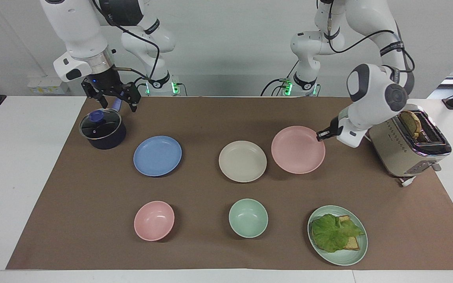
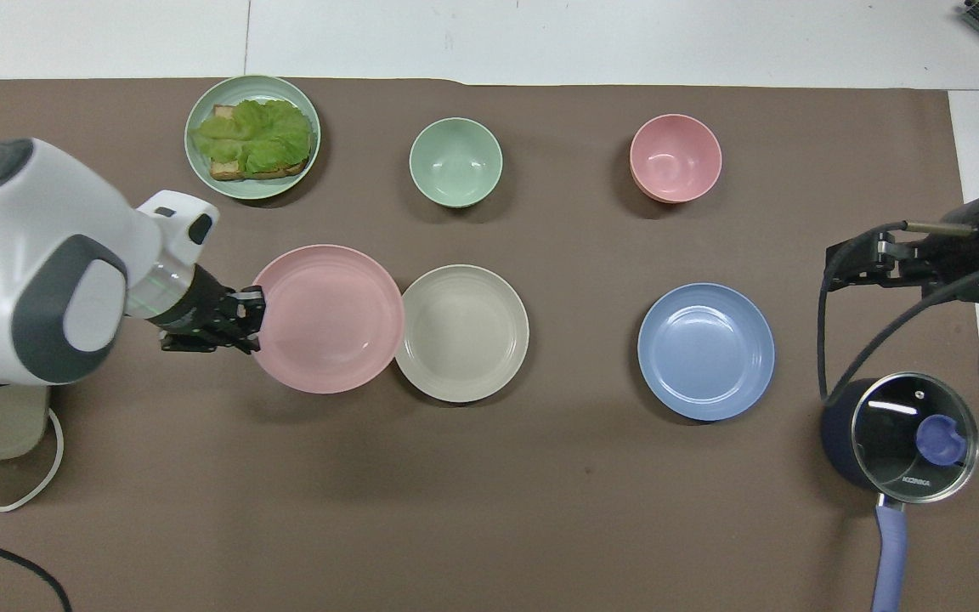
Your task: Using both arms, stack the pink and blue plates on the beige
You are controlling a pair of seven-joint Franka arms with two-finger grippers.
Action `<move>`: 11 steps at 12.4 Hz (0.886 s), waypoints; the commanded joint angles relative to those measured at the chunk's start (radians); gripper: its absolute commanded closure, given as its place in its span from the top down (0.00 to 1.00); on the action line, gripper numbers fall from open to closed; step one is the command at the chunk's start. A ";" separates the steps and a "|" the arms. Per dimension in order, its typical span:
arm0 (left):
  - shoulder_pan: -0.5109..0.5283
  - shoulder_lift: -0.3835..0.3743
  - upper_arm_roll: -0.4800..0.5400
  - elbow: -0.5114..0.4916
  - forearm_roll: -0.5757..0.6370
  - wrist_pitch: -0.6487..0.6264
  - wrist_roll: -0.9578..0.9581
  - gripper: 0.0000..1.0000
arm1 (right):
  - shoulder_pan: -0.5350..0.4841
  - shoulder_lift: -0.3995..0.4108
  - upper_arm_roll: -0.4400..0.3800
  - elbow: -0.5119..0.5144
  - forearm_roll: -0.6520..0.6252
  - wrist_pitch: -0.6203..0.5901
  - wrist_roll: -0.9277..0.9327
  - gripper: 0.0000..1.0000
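My left gripper [image 1: 321, 135] [image 2: 253, 316] is shut on the rim of the pale pink plate [image 1: 297, 150] [image 2: 328, 319] and holds it roughly level, a little above the mat. The plate hangs just beside the beige plate [image 1: 242, 161] [image 2: 461, 332], on the side toward the left arm's end, and their rims almost meet in the overhead view. The blue plate [image 1: 157, 155] [image 2: 705, 351] lies flat on the mat toward the right arm's end. My right gripper [image 1: 110, 101] [image 2: 848, 262] waits open in the air by the dark pot.
A dark pot with a glass lid [image 1: 101, 129] [image 2: 902, 433] stands near the right gripper. A toaster [image 1: 409, 145] sits at the left arm's end. Farthest from the robots are a pink bowl [image 1: 154, 220], a mint bowl [image 1: 248, 218] and a green plate with lettuce [image 1: 337, 235].
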 commanded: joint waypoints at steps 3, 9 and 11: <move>-0.221 0.042 0.018 -0.093 -0.046 0.275 -0.138 0.00 | -0.008 -0.005 0.005 -0.007 0.019 0.012 -0.025 0.92; -0.272 0.050 0.025 -0.138 -0.045 0.356 -0.127 1.00 | -0.008 -0.005 0.005 -0.007 0.019 0.012 -0.020 1.00; -0.195 0.042 0.030 -0.136 -0.028 0.340 -0.115 1.00 | -0.013 -0.006 0.005 -0.015 0.019 0.026 -0.028 1.00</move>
